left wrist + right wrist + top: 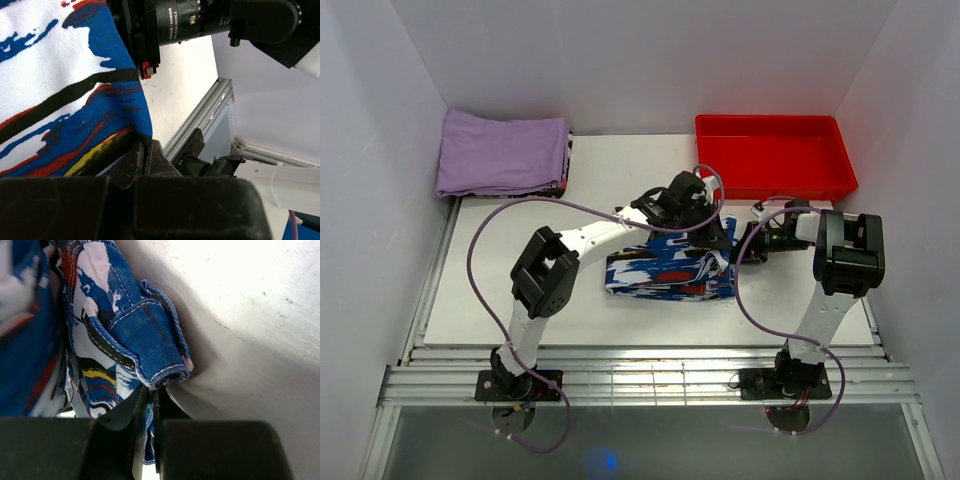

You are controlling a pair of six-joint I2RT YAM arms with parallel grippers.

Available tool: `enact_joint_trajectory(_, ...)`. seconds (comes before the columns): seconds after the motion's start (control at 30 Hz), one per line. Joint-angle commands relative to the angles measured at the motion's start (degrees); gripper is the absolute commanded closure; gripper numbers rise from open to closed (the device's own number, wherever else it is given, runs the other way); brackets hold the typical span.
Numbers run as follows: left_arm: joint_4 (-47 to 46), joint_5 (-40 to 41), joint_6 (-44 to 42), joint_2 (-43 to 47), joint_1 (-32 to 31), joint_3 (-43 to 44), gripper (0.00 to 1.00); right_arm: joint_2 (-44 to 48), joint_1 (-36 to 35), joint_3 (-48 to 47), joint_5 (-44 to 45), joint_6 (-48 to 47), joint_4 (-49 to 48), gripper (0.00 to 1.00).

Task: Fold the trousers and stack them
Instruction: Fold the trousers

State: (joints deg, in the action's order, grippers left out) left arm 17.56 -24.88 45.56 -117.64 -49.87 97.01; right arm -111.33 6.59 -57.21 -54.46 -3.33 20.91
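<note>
Far on my left, in the back corner, a purple cloth (503, 152) lies folded, well apart from everything else. My left hand (145, 150) reaches to the middle of the white table (500, 300). Its two fingers are squeezed tight, and they pinch a bit of the trousers (60, 90) between them. From that hand I see the blue, white, red and black cloth close up, with a yellow streak near my fingers.

The trousers are bunched up in a wide bundle in the middle of the table, between my two arms. Most of the bundle rests on the table.

My right hand (152, 400) is just beside the right end of the bundle. Its fingers are squeezed tight too, and they pinch a blue stitched edge of the trousers. The cloth hangs in folds beside them.

Behind my right hand, at the back of the table, sits a red tray (775, 190).
</note>
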Motion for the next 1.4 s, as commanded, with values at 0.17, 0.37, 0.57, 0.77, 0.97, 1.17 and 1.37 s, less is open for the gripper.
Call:
enact_joint_trajectory(0.17, -1.39, -0.96, 4.36, -4.07, -2.08, 3.80, 1.00, 2.78, -1.14, 1.05, -2.14, 0.70, -0.95, 0.92)
enact_joint_trajectory(0.37, -0.95, 2.20, 4.71, -7.68, -2.08, 5.90, 1.00, 3.31, -1.23, 1.22, -2.67, 0.78, -0.87, 0.92)
enact_joint_trajectory(0.57, -0.42, 3.61, 4.19, -9.01, -1.29, 6.44, 0.74, 4.71, -0.97, -0.61, 0.31, -1.58, 3.25, 0.79)
enact_joint_trajectory(0.77, -0.69, 2.74, -1.17, -0.94, 0.90, 2.75, 0.36, 7.88, 4.03, -6.76, 6.72, -10.10, 15.18, 0.68)
enact_joint_trajectory(0.97, -5.42, -6.82, -9.15, 15.21, 9.05, -9.28, 0.03, 9.02, 8.79, -21.43, 10.77, -20.04, 27.07, 0.46)
enact_joint_trajectory(1.17, -11.41, -33.71, -13.04, 23.68, 25.57, -23.43, 0.02, 9.11, 1.95, -29.98, -0.29, -19.87, 33.06, 0.26)
enact_joint_trajectory(1.37, -15.18, -41.12, -16.38, 29.13, 31.23, -37.65, 0.16, 8.24, -9.66, -24.72, -8.12, -22.76, 34.46, 0.27)
